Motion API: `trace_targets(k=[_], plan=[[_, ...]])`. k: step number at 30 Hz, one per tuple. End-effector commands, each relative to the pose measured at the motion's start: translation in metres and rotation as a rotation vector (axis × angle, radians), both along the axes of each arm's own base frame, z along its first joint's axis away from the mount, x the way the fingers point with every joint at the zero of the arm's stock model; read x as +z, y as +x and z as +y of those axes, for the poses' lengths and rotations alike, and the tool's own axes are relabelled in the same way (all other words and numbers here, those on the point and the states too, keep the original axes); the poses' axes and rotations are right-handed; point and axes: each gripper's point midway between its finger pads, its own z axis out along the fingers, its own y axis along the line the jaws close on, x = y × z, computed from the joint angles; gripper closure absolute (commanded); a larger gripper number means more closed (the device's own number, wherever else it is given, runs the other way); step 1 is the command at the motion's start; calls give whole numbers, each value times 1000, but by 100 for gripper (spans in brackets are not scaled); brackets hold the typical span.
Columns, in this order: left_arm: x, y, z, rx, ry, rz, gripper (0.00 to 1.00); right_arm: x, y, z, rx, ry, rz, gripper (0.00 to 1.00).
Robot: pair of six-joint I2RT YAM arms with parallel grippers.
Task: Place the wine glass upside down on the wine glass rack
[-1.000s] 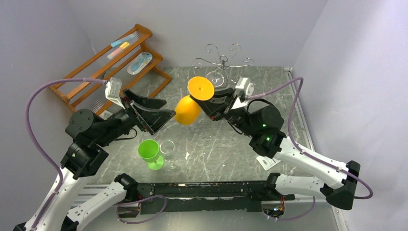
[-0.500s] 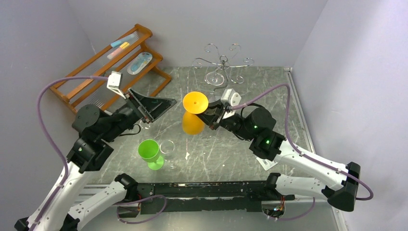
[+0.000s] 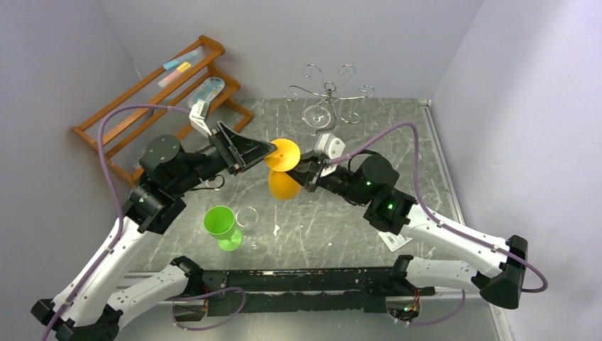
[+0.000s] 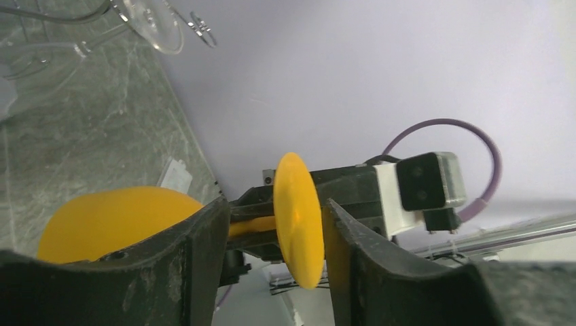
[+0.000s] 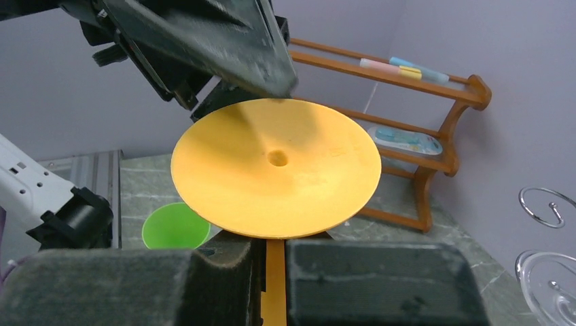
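An orange wine glass (image 3: 285, 170) hangs upside down above the table, foot disc on top. My right gripper (image 3: 307, 172) is shut on its stem (image 5: 274, 285), just under the foot (image 5: 275, 166). My left gripper (image 3: 268, 150) is open, its two fingers (image 4: 204, 272) standing either side of the foot disc (image 4: 299, 217); a gap shows on the bowl side. The bowl (image 4: 115, 217) hangs below. The silver wire wine glass rack (image 3: 328, 96) stands at the back of the table, beyond both grippers. One of its loops (image 5: 543, 207) shows in the right wrist view.
A green wine glass (image 3: 222, 226) and a clear glass (image 3: 248, 224) stand near the table's front left. An orange-brown wooden shelf (image 3: 163, 92) leans at the back left. A clear glass foot (image 4: 163, 24) shows by the rack. A paper tag (image 3: 394, 240) lies on the right.
My left arm has swung right and brought its open fingers around the glass's foot. My right gripper has shifted the upside-down glass slightly left and lower.
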Motion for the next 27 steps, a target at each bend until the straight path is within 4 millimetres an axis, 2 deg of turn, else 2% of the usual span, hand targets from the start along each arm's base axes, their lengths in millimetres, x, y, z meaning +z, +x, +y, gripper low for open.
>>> trace_targets(k=[1, 7, 10, 13, 18, 19, 23, 27], plan=[[-10, -6, -6, -56, 56, 35, 47, 0, 2, 4, -3, -22, -19, 100], [-19, -5, -9, -69, 81, 55, 75, -7, 4, 7, 1, -37, -11, 100], [-20, -5, -10, -73, 79, 52, 93, -9, 2, 9, 11, -36, 6, 100], [-17, -3, -9, -60, 70, 38, 95, -12, 2, 8, 9, -29, 34, 98], [-4, 8, -3, 13, 54, 8, 95, -15, 2, -4, -27, -9, 89, 55], [0, 11, -2, 29, 51, 1, 95, -13, 0, -8, -32, -4, 95, 51], [10, 28, 4, 106, 91, -15, 95, -16, -7, -24, -44, -7, 110, 45], [14, 52, 11, 194, 123, -24, 95, -15, -16, -42, -56, 21, 125, 44]])
